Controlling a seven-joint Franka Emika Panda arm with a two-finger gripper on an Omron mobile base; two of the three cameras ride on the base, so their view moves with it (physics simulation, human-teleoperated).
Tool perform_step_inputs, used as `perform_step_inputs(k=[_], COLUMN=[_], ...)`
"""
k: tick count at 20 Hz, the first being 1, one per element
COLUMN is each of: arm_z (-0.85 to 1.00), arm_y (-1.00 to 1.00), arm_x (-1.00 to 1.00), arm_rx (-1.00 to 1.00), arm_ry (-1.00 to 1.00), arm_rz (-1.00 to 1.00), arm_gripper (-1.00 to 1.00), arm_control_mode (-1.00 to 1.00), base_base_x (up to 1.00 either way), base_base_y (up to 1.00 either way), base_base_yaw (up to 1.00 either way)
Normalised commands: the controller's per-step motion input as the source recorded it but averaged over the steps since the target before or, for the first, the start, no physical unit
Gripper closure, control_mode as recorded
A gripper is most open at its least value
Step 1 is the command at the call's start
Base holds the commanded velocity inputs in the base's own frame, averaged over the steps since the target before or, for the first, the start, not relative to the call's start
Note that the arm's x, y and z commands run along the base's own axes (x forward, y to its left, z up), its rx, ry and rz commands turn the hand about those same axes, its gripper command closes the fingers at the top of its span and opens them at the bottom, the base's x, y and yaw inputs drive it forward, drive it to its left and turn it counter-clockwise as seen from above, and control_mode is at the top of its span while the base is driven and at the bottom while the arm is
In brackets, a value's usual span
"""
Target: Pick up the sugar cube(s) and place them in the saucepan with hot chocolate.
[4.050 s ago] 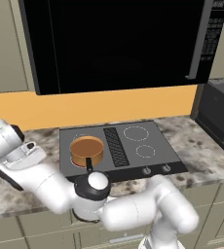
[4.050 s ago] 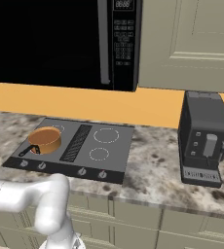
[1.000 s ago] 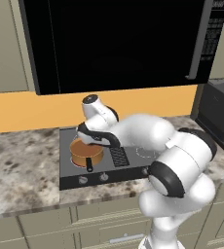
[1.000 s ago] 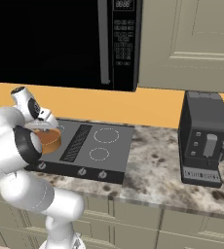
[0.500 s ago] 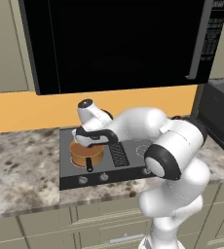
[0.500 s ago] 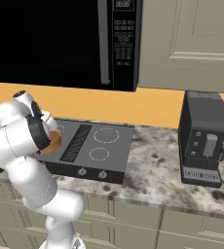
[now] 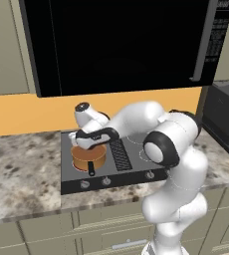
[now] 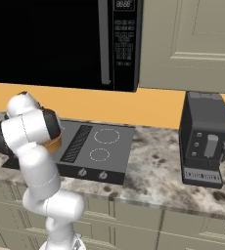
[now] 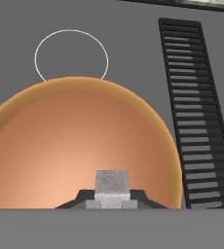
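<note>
On the speckled stone surface [image 7: 22, 174] lies the dark flat cooktop [image 7: 69, 185], and on its near-left burner stands the round copper-orange saucepan [image 7: 88, 156] with its short black handle toward the near edge. Directly above the pan's brown inside, the gripper [image 9: 112, 203] is clamped on a small whitish sugar cube [image 9: 112, 186]. Beyond the pan a far-left burner ring [image 9: 71, 54] is marked, with the black ribbed vent strip [image 9: 186, 97] to the right.

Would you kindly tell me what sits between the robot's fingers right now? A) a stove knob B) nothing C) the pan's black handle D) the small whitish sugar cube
D: in the hand view the small whitish sugar cube sits between the dark fingers, above the round copper-orange saucepan.
</note>
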Motion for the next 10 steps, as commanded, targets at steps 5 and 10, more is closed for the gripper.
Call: perform_step_inputs(k=[5,10], arm_z=[-0.06,0.00], arm_y=[0.34,0.23], arm_x=[0.16,0.04], arm_rx=[0.00,0.00], arm_ry=[0.00,0.00], arm_rz=[0.03,0.00], arm_gripper=[-1.00,-1.00], arm_control_mode=[-1.00,-1.00], base_base_x=[0.00,0.00], base_base_y=[0.00,0.00], base_base_yaw=[0.00,0.00])
